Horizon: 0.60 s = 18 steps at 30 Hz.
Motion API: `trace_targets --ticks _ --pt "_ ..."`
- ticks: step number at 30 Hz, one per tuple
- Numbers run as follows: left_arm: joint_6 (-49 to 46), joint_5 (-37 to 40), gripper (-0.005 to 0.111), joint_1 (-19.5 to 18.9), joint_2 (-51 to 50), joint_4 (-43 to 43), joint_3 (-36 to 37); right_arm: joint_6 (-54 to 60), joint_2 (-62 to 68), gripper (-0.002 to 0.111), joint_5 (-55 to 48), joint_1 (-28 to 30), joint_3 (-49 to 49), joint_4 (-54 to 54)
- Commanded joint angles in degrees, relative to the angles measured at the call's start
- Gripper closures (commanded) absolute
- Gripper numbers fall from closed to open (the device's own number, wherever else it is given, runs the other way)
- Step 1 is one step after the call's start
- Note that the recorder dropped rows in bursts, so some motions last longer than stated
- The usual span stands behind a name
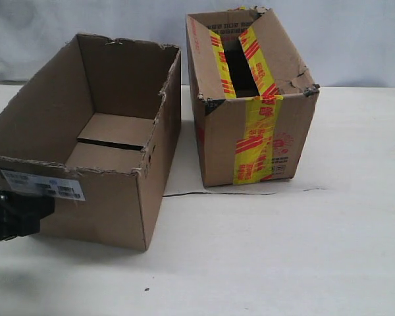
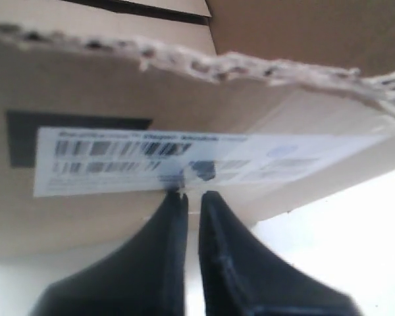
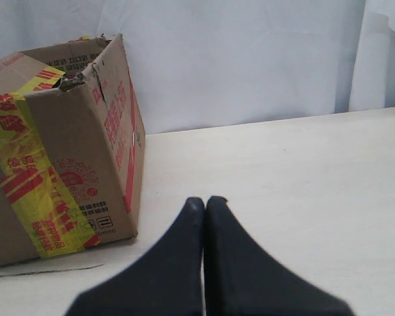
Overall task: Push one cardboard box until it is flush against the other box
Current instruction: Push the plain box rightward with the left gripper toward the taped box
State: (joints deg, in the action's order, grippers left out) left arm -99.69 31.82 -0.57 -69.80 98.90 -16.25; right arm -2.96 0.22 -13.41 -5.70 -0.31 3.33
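The plain cardboard box (image 1: 85, 138) with ragged top edges stands open on the left, its white barcode label (image 1: 43, 185) on the near side. My left gripper (image 1: 33, 210) is shut, and its tips touch that near side at the label's lower edge (image 2: 191, 192). The label (image 2: 184, 161) runs across the middle of the left wrist view. The other box (image 1: 253, 99), with yellow tape and red print, stands to the right with a gap between the two. My right gripper (image 3: 205, 201) is shut and empty over the table, to the right of the taped box (image 3: 59, 145). It does not show in the exterior view.
A white table (image 1: 283, 250) carries both boxes, and a pale cloth backdrop (image 1: 355, 39) hangs behind. A thin dark line (image 1: 217, 193) lies on the table between the boxes, near the taped box's base.
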Motion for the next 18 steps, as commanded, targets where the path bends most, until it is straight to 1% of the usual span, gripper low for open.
trace_targets --ticks 1,4,7,9,15,18 --pt "-2.2 2.6 0.107 0.0 -6.0 1.0 -3.9 -0.1 -0.2 0.109 -0.1 0.2 0.3 -0.5" --pt "-2.2 2.7 0.107 1.1 -9.7 1.0 -6.7 -0.1 -0.2 0.109 -0.1 0.2 0.3 -0.5" --pt "-2.2 2.2 0.107 4.7 -13.1 1.0 -9.4 -0.1 -0.2 0.109 -0.1 0.2 0.3 -0.5" --pt "-2.2 1.1 0.107 7.8 -14.6 1.0 -11.6 -0.1 -0.2 0.109 -0.1 0.2 0.3 -0.5" --pt "1.1 -7.5 0.107 16.3 -19.0 1.0 -19.6 -0.1 -0.2 0.109 -0.1 0.2 0.3 -0.5" --pt "1.2 -10.4 0.107 18.7 -21.6 1.0 -23.7 -0.1 -0.2 0.109 -0.1 0.2 0.3 -0.5"
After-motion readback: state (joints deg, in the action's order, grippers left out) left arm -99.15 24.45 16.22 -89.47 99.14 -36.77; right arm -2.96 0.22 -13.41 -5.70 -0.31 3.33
